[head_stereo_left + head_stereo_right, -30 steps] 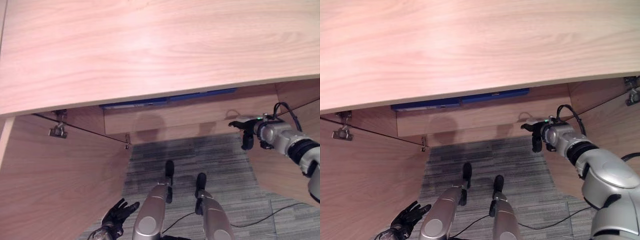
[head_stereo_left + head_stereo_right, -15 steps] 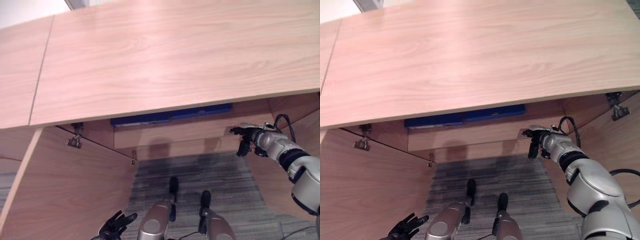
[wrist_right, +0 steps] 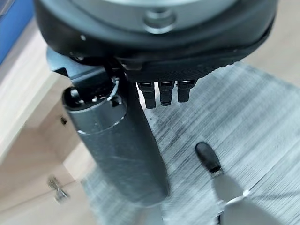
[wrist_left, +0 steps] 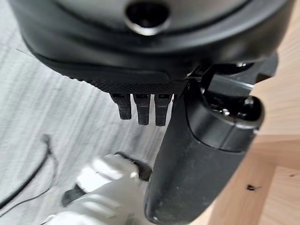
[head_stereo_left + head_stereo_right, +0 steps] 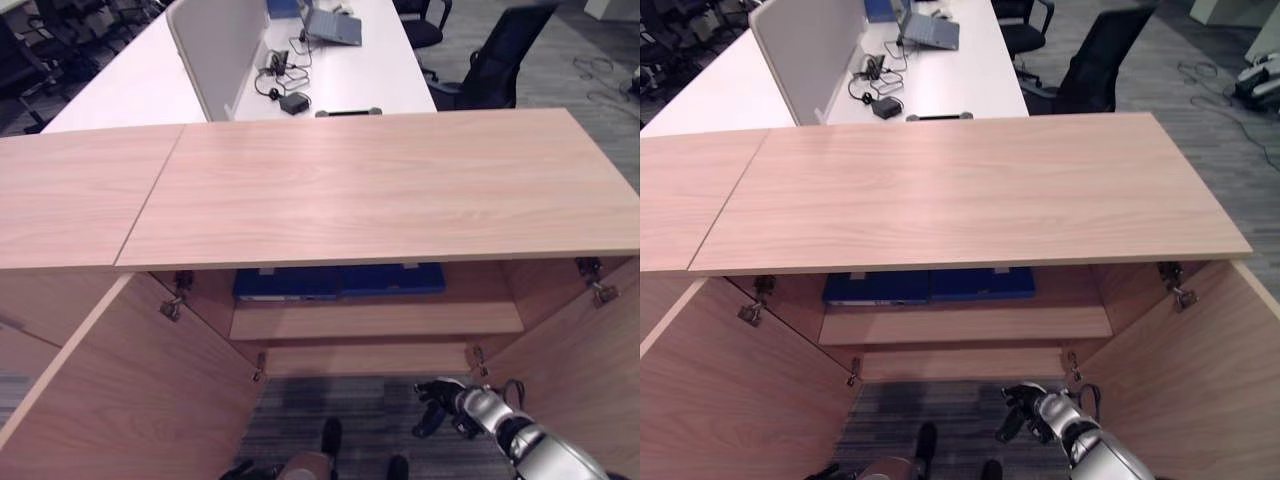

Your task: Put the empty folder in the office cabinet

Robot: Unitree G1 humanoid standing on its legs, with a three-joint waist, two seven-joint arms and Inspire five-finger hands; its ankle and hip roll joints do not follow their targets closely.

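Both hands empty, blue folder lying inside the open cabinet.

Low right of centre, the right hand [image 5: 440, 402] hangs over the carpet, fingers straight and relaxed; the left hand [image 4: 187, 154] is likewise slack. Farther up, mid-frame, the folder [image 5: 340, 281] lies flat on the cabinet [image 5: 380, 185] shelf, long axis running left-right beneath the top.

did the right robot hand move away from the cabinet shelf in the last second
Yes. The right robot hand hung level with the shelf edge by the blue folder; now it sits farther back, in front of the cabinet over the carpet.
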